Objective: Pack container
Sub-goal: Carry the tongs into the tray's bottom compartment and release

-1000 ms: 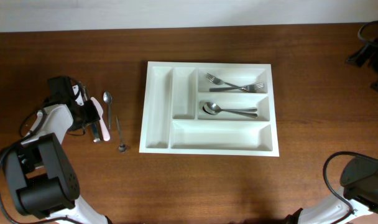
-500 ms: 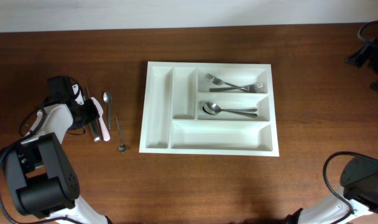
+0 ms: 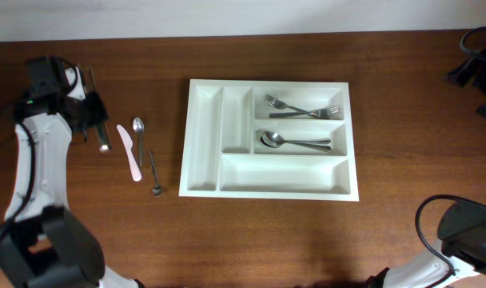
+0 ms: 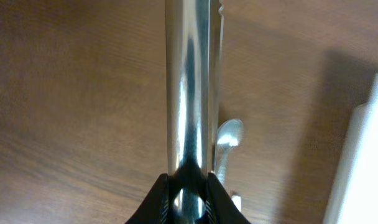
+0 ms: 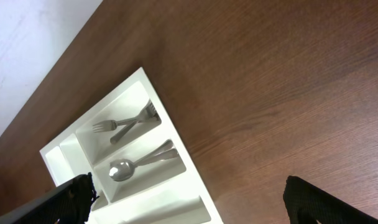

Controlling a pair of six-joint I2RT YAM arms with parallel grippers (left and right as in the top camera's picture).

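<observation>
- The left gripper (image 4: 188, 200) is clamped around the middle of the steel knife (image 4: 188, 93), at the far left of the table (image 3: 403, 232). The right gripper (image 5: 189, 186) has its fingers wide apart and holds nothing.
- The tray (image 3: 203, 136) sits mid-table, well right of the steel knife, and its near long compartment is bare.
- Held near its middle, the steel knife could swivel or slip.
- A low carry could knock the spoon (image 3: 138, 128) and pink knife (image 3: 129, 152), or catch the tray's left wall.

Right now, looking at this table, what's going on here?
The left gripper is clamped on a metal knife, away from the white tray. The tray holds two forks and some spoons; its other sections are empty. A pink knife, a loose spoon and another small utensil lie on the table. The right gripper is open and empty.
</observation>
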